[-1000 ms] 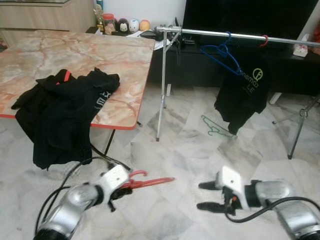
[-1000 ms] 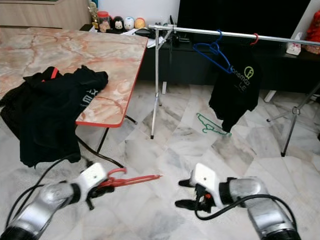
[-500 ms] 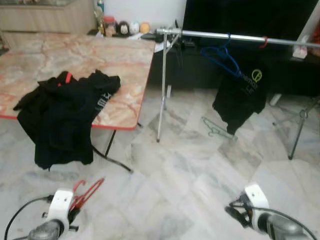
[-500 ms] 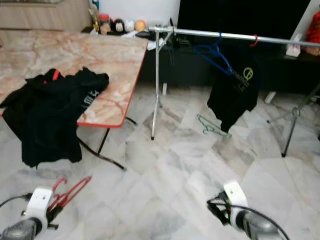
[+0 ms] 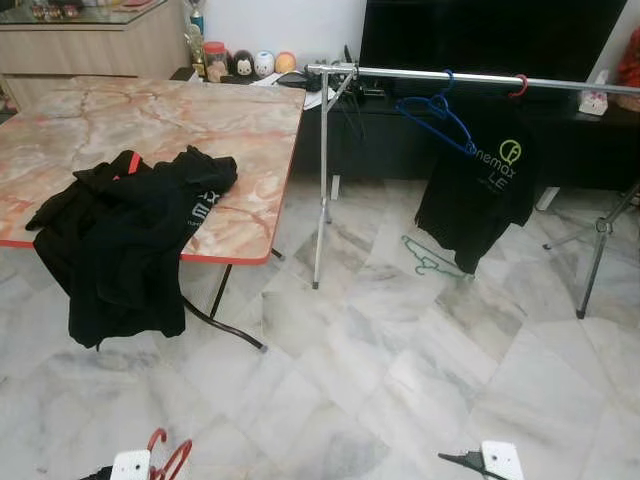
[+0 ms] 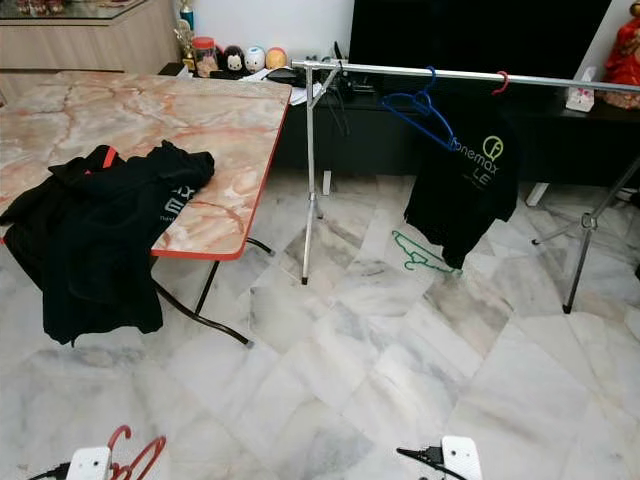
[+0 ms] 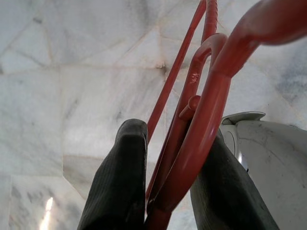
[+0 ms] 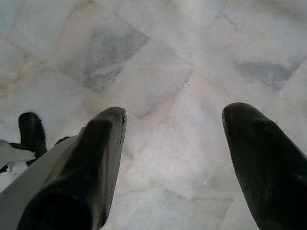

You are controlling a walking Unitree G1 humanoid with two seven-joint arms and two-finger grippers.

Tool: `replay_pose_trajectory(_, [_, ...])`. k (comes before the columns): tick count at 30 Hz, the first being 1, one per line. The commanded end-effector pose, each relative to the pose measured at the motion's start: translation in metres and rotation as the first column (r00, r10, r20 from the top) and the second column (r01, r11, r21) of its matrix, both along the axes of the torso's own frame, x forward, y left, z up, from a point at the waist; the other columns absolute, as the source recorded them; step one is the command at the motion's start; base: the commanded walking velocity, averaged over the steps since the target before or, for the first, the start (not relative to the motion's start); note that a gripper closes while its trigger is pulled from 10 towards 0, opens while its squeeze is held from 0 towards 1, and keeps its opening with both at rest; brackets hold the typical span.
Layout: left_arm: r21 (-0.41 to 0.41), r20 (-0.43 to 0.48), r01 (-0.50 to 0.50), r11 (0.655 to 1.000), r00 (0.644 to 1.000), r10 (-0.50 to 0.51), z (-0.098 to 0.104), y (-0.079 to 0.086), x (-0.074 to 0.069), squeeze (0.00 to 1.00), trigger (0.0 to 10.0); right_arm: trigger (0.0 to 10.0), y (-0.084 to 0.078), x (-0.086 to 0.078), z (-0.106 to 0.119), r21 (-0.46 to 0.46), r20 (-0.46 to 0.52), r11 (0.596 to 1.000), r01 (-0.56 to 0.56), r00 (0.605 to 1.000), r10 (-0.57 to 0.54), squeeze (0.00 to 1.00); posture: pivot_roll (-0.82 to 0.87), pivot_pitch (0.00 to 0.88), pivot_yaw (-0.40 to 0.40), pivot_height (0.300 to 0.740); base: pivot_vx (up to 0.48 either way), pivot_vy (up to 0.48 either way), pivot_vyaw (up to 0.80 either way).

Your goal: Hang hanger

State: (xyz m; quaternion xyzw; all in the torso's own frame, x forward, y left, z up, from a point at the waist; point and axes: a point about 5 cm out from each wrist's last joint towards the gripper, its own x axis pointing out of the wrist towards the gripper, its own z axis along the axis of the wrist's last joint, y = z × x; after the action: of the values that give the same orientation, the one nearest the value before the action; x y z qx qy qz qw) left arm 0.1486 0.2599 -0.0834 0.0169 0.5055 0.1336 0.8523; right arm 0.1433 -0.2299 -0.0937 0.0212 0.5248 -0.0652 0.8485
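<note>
Red hanger (image 7: 192,120) pinched between the two black fingers (image 7: 117,177) of the left gripper (image 7: 165,191); hook end curving up past the fingers, thin bars running on beyond the fingertips toward the marble floor (image 5: 380,340). In the head views, hook (image 5: 165,455) just visible at the near left edge, beside the white wrist block, low and close to the body

Rail (image 5: 470,76) far and to the right of the held hanger, running left to right across the far side of the scene, well above the hanger's present height. Judgement: hanger to travel forward, up and rightward; hook opening to be turned across the rail's long axis before lowering on. Left arm the nearer one, and already carrying

On the rail: blue hanger (image 5: 440,110), then black shirt (image 5: 480,190) on a red hook (image 5: 518,85) further right. Bare stretch of rail left of the blue hanger, nearest to the left arm; likely target

Green hanger (image 5: 430,258) lying on the floor under the rail, near the shirt hem

Right gripper (image 8: 172,153) low at near right, fingers spread wide, nothing between them, only floor beyond

Table (image 5: 250,130) at left with black clothes (image 5: 125,235) draped over its near edge; between hanger and rail, only open floor and the rail's left upright (image 5: 322,180)
</note>
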Motion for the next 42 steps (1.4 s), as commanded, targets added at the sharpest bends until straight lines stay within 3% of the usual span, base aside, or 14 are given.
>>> replay_pose_trajectory(1, [0.017,0.003,-0.003,1.000,1.000,0.003,0.000,0.000,0.001,0.00,10.0,10.0,-0.005,-0.002,0.000,-0.014,0.000,0.999,0.044,0.999,-0.044,0.00,0.02,0.000,-0.057,0.740,0.000,0.000,0.00])
replay_pose_trajectory(10, [0.034,-0.034,0.045,0.998,0.998,-0.044,0.000,0.006,-0.005,0.00,10.0,10.0,0.000,0.002,0.000,-0.013,0.013,0.997,0.080,0.997,-0.080,0.00,0.01,0.000,-0.047,0.740,0.000,0.000,0.00])
replay_pose_trajectory(17, [0.054,-0.057,0.054,0.997,0.997,-0.051,0.000,0.014,-0.011,0.00,10.0,10.0,0.002,-0.005,-0.003,-0.018,-0.011,0.998,0.064,0.998,-0.064,0.00,0.03,0.000,-0.054,0.740,0.000,0.000,0.00])
replay_pose_trajectory(20, [0.072,-0.070,0.041,0.997,0.997,-0.036,0.001,0.024,-0.019,0.00,10.0,10.0,0.006,-0.012,-0.006,-0.016,-0.041,0.999,0.034,0.999,-0.035,0.00,0.06,0.000,-0.065,0.740,0.000,0.000,0.00])
replay_pose_trajectory(26, [0.079,-0.095,0.051,0.996,0.994,-0.044,-0.001,0.027,-0.029,0.00,10.0,10.0,0.010,-0.012,-0.007,-0.003,-0.032,0.999,0.037,0.999,-0.037,0.00,0.08,0.000,-0.064,0.740,0.000,0.000,0.00])
replay_pose_trajectory(31, [0.077,-0.114,0.068,0.995,0.992,-0.059,-0.003,0.025,-0.033,0.00,10.0,10.0,0.008,-0.011,-0.006,-0.004,-0.020,0.999,0.053,0.998,-0.053,0.00,0.04,0.000,-0.043,0.740,0.000,0.000,0.00])
replay_pose_trajectory(42, [0.044,-0.115,0.141,0.989,0.984,-0.135,-0.008,0.004,-0.024,0.00,10.0,10.0,-0.005,-0.009,-0.002,-0.025,-0.001,0.997,0.072,0.997,-0.072,0.00,-0.05,0.000,-0.025,0.740,0.000,0.000,0.00])
